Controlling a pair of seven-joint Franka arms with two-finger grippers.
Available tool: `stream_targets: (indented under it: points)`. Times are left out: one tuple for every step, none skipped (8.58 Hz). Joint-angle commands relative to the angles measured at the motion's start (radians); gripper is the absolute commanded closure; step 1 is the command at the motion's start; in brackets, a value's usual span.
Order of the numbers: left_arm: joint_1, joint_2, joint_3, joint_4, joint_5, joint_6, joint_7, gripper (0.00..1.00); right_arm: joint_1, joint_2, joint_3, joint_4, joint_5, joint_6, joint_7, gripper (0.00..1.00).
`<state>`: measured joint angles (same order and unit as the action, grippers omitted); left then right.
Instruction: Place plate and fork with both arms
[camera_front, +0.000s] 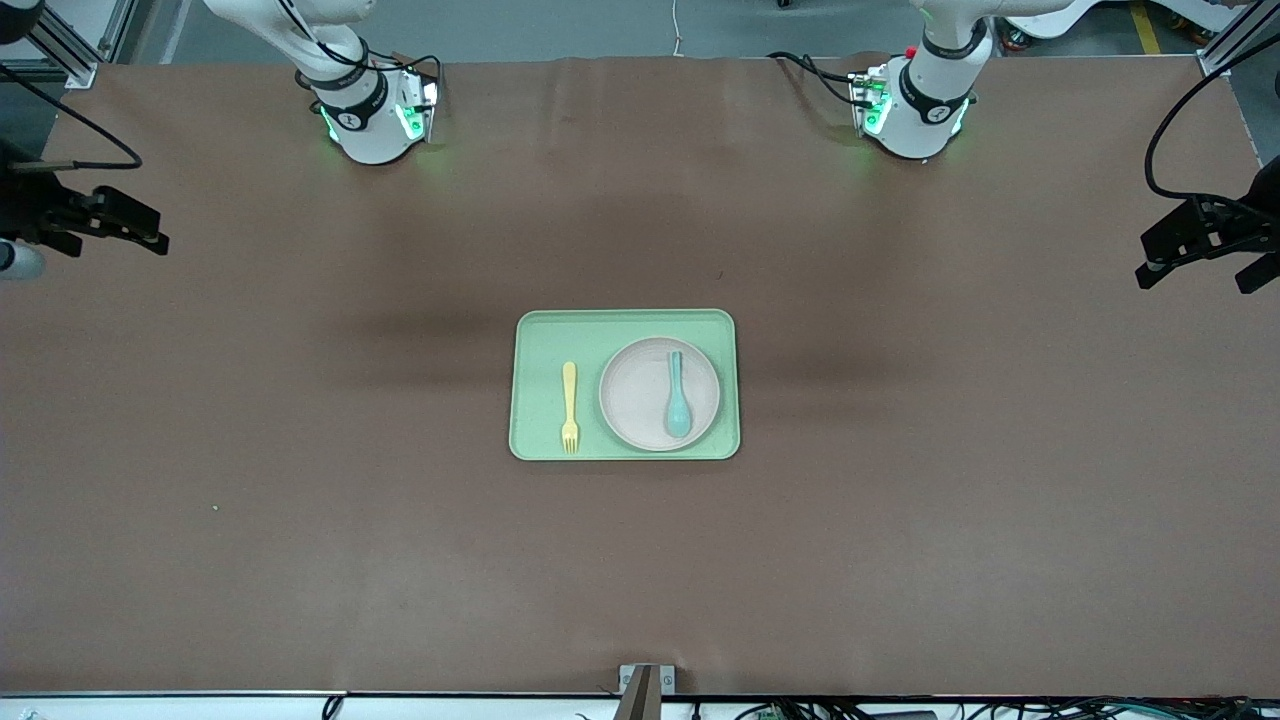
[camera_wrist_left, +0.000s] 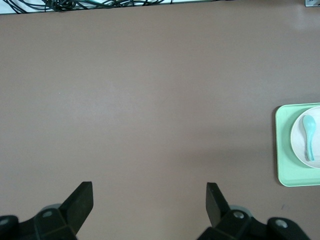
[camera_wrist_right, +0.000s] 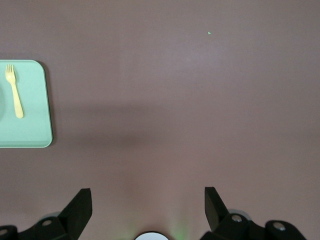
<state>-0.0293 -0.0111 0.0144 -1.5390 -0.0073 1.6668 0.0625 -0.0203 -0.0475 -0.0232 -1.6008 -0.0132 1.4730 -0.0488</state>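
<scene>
While spoon (camera_front: 677, 395) lies on plate (camera_front: 640, 400), fork (camera_front: 570, 407) beside, both grippers' fingers spread.

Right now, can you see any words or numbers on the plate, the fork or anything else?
No text can be read anywhere.
The plate, fork, spoon and tray are plain, with no printing.
The small dark marks on the arm bases are too small to read.

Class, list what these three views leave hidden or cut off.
- Left wrist view: the tray and plate are cut by the edge; the fork is out of frame.
- Right wrist view: the edge cuts the tray, hiding the spoon.
- Front view: the left gripper is cut by the edge.
</scene>
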Motion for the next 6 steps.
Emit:
stream_targets:
  points:
    - [0.003, -0.006, -0.007, 0.01, 0.02, -0.002, 0.002, 0.01, -0.035, 0.0, 0.019, 0.063, -0.014, -0.006, -0.011, 0.0]
    - [0.003, -0.006, -0.007, 0.01, 0.02, -0.001, 0.002, 0.01, -0.033, 0.014, 0.019, 0.076, -0.008, -0.002, -0.013, 0.01]
    - [0.003, -0.006, -0.007, 0.01, 0.02, -0.002, 0.002, 0.01, -0.03, 0.018, 0.02, 0.079, -0.002, 0.006, -0.014, 0.0]
    - [0.003, -0.006, -0.007, 0.01, 0.02, -0.001, 0.002, 0.01, -0.027, 0.024, 0.02, 0.078, -0.001, 0.023, -0.014, 0.0]
    - [0.003, -0.006, -0.007, 0.01, 0.02, -0.002, 0.002, 0.01, -0.021, 0.029, 0.022, 0.078, -0.002, 0.026, -0.013, 0.0]
    - [0.003, -0.006, -0.007, 0.01, 0.02, -0.001, 0.002, 0.01, -0.021, 0.031, 0.023, 0.078, -0.001, 0.024, -0.01, 0.01]
